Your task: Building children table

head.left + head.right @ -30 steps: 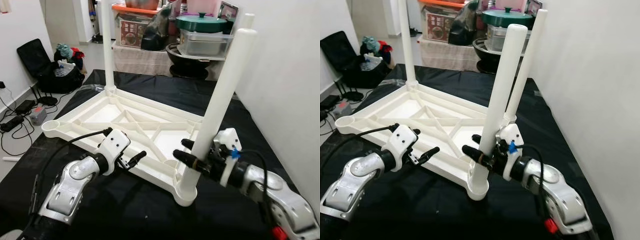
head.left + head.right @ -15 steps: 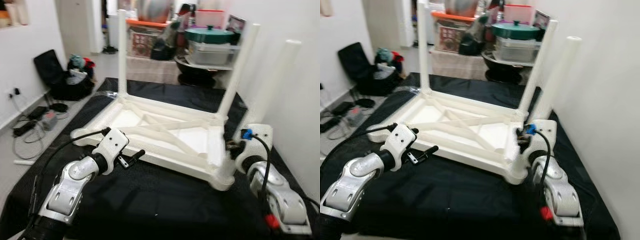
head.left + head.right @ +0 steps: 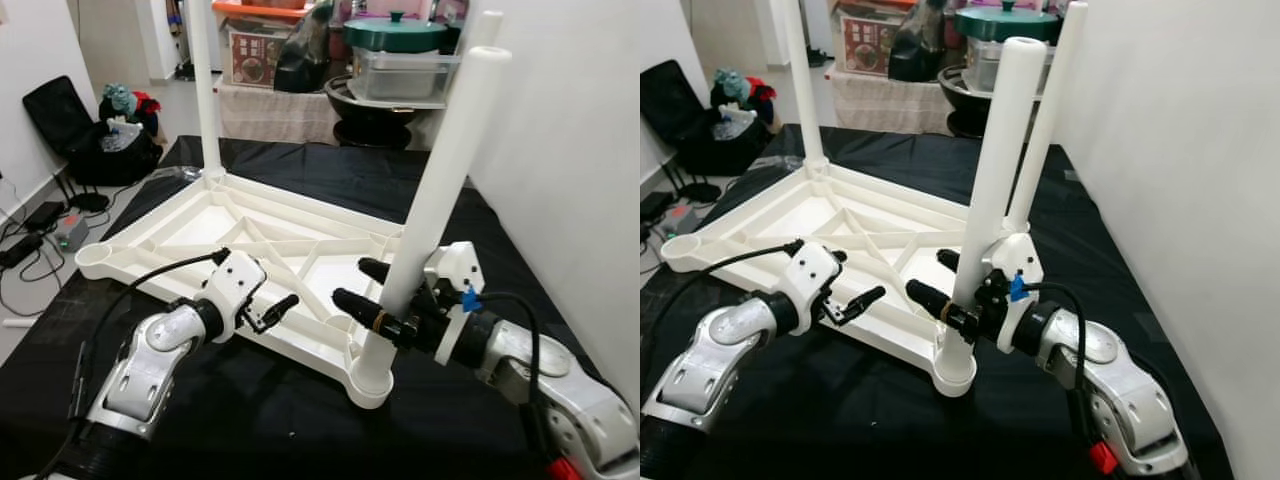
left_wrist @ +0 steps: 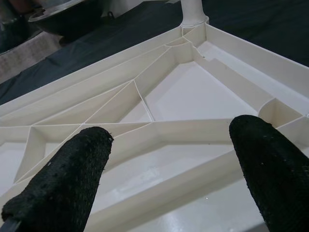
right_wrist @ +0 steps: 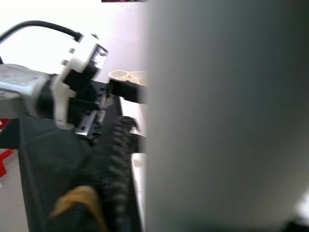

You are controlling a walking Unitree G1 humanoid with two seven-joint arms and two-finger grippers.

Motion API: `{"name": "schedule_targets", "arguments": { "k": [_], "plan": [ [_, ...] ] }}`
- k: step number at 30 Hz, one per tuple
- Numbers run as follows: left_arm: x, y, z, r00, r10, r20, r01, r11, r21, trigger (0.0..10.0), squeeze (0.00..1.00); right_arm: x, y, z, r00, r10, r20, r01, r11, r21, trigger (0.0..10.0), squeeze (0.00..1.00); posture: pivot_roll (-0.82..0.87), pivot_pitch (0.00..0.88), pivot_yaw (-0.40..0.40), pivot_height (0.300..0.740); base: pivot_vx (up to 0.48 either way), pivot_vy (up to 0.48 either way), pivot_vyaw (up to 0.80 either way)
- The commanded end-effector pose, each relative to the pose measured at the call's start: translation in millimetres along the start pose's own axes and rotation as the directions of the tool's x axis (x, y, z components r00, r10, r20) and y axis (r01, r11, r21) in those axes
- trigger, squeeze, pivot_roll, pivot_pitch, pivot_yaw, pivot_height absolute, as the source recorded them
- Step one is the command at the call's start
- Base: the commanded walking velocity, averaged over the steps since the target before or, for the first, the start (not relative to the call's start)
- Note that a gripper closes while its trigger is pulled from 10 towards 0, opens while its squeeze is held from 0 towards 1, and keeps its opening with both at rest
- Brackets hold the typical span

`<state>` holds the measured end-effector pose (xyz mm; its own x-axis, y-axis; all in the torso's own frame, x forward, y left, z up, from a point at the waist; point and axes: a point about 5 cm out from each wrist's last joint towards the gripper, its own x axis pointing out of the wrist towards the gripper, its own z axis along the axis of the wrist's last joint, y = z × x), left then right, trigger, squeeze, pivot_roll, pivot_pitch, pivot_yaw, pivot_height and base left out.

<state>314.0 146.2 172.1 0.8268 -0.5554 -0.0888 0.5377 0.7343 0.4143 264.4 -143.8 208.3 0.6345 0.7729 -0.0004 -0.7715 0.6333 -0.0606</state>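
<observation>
Gripping the near white leg [image 3: 440, 180], right gripper [image 3: 372, 290] has its 2 black fingers either side of the tube, low down just above the corner socket. Upside-down white tabletop [image 3: 190, 235] lies on the black cloth [image 3: 250, 420], 3 legs standing upright in it. Left gripper [image 4: 169, 159] hovers over the ribbed underside near the front edge, fingers spread, holding nothing.
</observation>
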Motion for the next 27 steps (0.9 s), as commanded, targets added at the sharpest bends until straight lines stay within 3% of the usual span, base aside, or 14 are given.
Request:
{"name": "schedule_targets", "arguments": {
  "k": [1,5,7,8,9,10,11,12,16,18,21,22,24,27],
  "plan": [
    [-3.6,1.3,-5,1.000,0.000,-0.019,0.001,1.000,0.013,10.0,0.00,1.4,-8.1,-14,0.996,-0.057,-0.065,0.057,0.998,-0.001,0.0,0.00,0.10,0.000,-0.101,0.740,0.000,0.000,0.00],
    [-4.7,1.5,-6,1.000,0.002,-0.023,-0.001,1.000,0.014,10.0,0.00,-0.4,-37.3,-36,0.917,-0.344,-0.201,0.348,0.937,-0.014,0.0,0.00,0.10,0.000,-0.101,0.740,0.000,0.000,0.00],
    [-4.6,1.8,-6,1.000,0.006,-0.025,-0.005,1.000,0.015,10.0,0.00,-31.2,-83.8,-66,0.566,-0.756,-0.328,0.793,0.608,-0.035,0.0,0.00,0.09,0.000,-0.095,0.740,0.000,0.000,0.00],
    [-4.6,1.8,-6,1.000,0.006,-0.025,-0.005,1.000,0.015,10.0,0.00,-31.2,-83.8,-66,0.566,-0.756,-0.328,0.793,0.608,-0.035,0.0,0.00,0.09,0.000,-0.095,0.740,0.000,0.000,0.00],
    [-4.2,1.9,-6,1.000,0.008,-0.025,-0.007,1.000,0.015,10.0,0.00,-46.8,-94.2,-77,0.413,-0.836,-0.362,0.887,0.459,-0.048,0.0,0.00,0.09,0.000,-0.095,0.740,0.000,0.000,0.00],
    [-4.2,1.9,-6,1.000,0.008,-0.025,-0.007,1.000,0.015,10.0,0.00,-46.8,-94.2,-77,0.413,-0.836,-0.362,0.887,0.459,-0.048,0.0,0.00,0.09,0.000,-0.095,0.740,0.000,0.000,0.00],
    [-2.1,2.5,-4,1.000,0.014,-0.024,-0.014,1.000,0.017,10.0,0.00,-65.6,-94.6,-86,0.237,-0.894,-0.381,0.958,0.280,-0.060,0.0,0.00,0.09,0.000,-0.086,0.740,0.000,0.000,0.00],
    [-1.4,2.9,-4,1.000,0.017,-0.024,-0.016,1.000,0.018,10.0,0.00,-67.1,-92.0,-86,0.222,-0.899,-0.378,0.963,0.262,-0.056,0.0,0.00,0.09,0.000,-0.086,0.740,0.000,0.000,0.00],
    [-0.4,3.3,-4,1.000,0.017,-0.025,-0.017,1.000,0.019,10.0,0.00,-55.6,-82.8,-83,0.308,-0.875,-0.373,0.944,0.331,0.002,0.5,0.00,0.07,0.000,-0.077,0.740,0.000,0.000,0.00],
    [0.4,2.4,-4,1.000,0.012,-0.024,-0.011,1.000,0.019,10.0,0.00,-30.0,-69.7,-67,0.504,-0.817,-0.279,0.860,0.504,0.080,10.0,0.00,0.07,0.000,-0.076,0.740,0.000,0.000,0.00],
    [1.3,1.3,-4,1.000,0.007,-0.021,-0.007,1.000,0.018,10.0,0.00,-7.3,-52.6,-42,0.699,-0.705,-0.121,0.714,0.677,0.179,10.0,0.01,0.07,0.000,-0.077,0.740,0.000,0.000,0.00],
    [1.7,0.8,-4,1.000,0.006,-0.021,-0.006,1.000,0.017,10.0,0.00,-2.0,-46.4,-32,0.761,-0.646,-0.055,0.640,0.735,0.223,10.0,1.00,0.07,0.000,-0.082,0.740,0.000,0.000,0.00],
    [1.7,0.8,-4,1.000,0.006,-0.021,-0.006,1.000,0.017,10.0,0.00,-2.0,-46.4,-32,0.761,-0.646,-0.055,0.640,0.735,0.223,10.0,1.00,0.07,0.000,-0.082,0.740,0.000,0.000,0.00],
    [0.6,0.4,-3,1.000,0.000,-0.014,0.000,1.000,0.013,10.0,0.00,5.3,-16.8,11,0.921,-0.344,0.183,0.301,0.927,0.225,10.0,1.00,0.08,0.000,-0.086,0.740,0.000,0.000,0.00]
  ]
}}
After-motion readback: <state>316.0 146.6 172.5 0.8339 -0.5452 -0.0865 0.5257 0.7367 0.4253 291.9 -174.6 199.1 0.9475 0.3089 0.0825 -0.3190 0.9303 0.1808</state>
